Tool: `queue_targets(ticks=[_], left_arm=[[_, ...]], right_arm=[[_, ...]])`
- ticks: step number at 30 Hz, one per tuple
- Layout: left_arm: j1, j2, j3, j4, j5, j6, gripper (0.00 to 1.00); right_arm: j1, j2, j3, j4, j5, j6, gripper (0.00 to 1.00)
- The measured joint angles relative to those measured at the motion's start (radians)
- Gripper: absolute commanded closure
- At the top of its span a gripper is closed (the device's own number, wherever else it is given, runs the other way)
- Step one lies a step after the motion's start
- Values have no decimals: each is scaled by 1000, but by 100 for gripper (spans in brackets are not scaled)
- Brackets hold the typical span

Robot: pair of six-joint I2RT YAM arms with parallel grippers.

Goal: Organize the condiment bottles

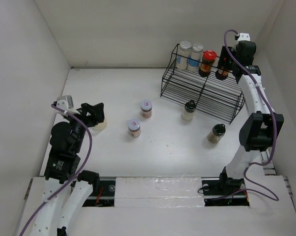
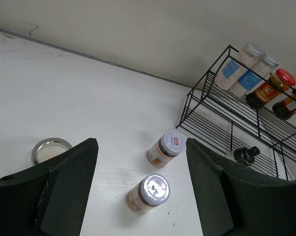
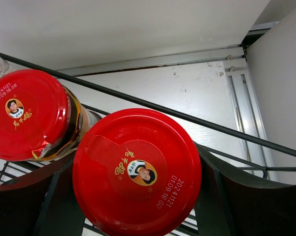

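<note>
My right gripper (image 1: 224,68) is shut on a dark jar with a red lid (image 3: 137,171), holding it at the right end of the top tier of the black wire rack (image 1: 187,88). A second red-lidded jar (image 1: 208,60) stands just left of it, and it also shows in the right wrist view (image 3: 27,114). Two clear jars with pale lids (image 1: 190,54) stand further left on that tier. Two silver-lidded jars (image 1: 146,108) (image 1: 133,127) and two black-capped jars (image 1: 189,109) (image 1: 216,132) stand on the table. My left gripper (image 1: 93,114) is open and empty beside a low jar (image 1: 100,126).
White walls close the table in on the left, back and right. The rack's lower tier (image 1: 216,101) holds nothing. In the left wrist view the low jar's silver lid (image 2: 51,149) lies outside my left finger, and the two silver-lidded jars (image 2: 166,147) (image 2: 148,192) lie between the fingers, farther off.
</note>
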Motion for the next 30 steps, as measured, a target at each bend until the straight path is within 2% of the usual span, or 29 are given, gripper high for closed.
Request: queue_targets(ticks=[3, 4, 6, 8, 13, 16, 17, 18, 19, 21, 24, 27, 28, 29, 30], left_arm=[[0, 0, 0, 0, 0, 0, 32], [0, 0, 0, 0, 0, 0, 32], [0, 0, 0, 0, 0, 0, 32], [0, 0, 0, 0, 0, 0, 32], [0, 0, 0, 0, 0, 0, 32], [0, -2, 0, 0, 0, 0, 32], [0, -3, 0, 0, 0, 0, 32], [0, -4, 0, 0, 0, 0, 32], [0, -5, 0, 0, 0, 0, 34], [0, -7, 0, 0, 3, 0, 37], [0, -8, 0, 0, 6, 0, 41], [0, -9, 0, 0, 12, 0, 43], [0, -9, 0, 0, 14, 0, 43], [0, -10, 0, 0, 16, 0, 44], [0, -12, 0, 0, 18, 0, 44]], right_arm=[[-4, 2, -11, 8, -7, 12, 33], [-4, 3, -12, 8, -8, 16, 23], [-4, 3, -13, 14, -9, 23, 15], [-5, 2, -12, 45, -10, 29, 9], [-9, 0, 12, 54, -10, 39, 7], [-11, -20, 35, 50, -10, 43, 20], [-11, -41, 32, 48, -10, 47, 29], [-10, -72, 21, 55, -9, 50, 41], [-6, -118, -6, 71, -6, 57, 62], [10, -234, -92, 101, -4, 67, 81], [106, -438, -260, 168, -6, 82, 86], [308, -565, -436, 277, -36, 87, 69], [386, -584, -489, 295, -54, 86, 60], [449, -587, -531, 310, -64, 87, 39], [510, -578, -573, 321, -71, 84, 31]])
